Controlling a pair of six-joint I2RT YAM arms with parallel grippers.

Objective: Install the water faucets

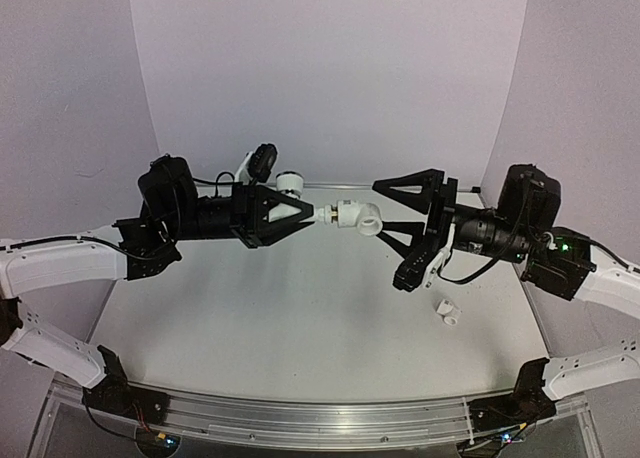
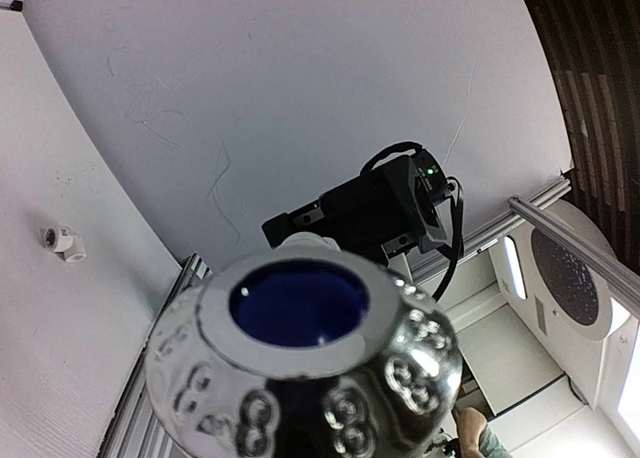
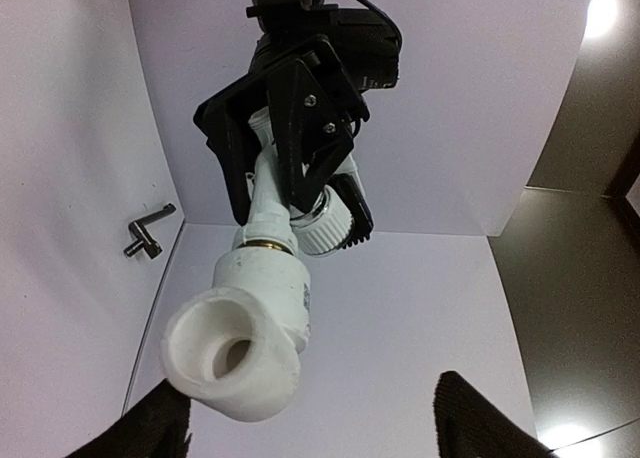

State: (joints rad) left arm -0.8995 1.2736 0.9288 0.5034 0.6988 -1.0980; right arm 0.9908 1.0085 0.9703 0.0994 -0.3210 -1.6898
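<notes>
My left gripper (image 1: 310,214) is shut on a white tap body (image 3: 268,193) and holds it level above the table, pointing right. A white elbow fitting (image 1: 362,218) sits on the tap's end, with a brass ring at the joint. In the right wrist view the fitting (image 3: 240,338) faces the camera. The tap's knob (image 2: 300,368) fills the left wrist view and hides the left fingers. My right gripper (image 1: 388,216) is open, its fingertips (image 3: 150,428) on either side of the fitting and not touching it. A second small white fitting (image 1: 447,313) lies on the table.
A dark metal crank-shaped bar (image 3: 148,233) lies by the back left wall. The loose fitting also shows in the left wrist view (image 2: 62,241). White walls close the table (image 1: 300,318) on three sides, and an aluminium rail (image 1: 300,418) runs along the near edge.
</notes>
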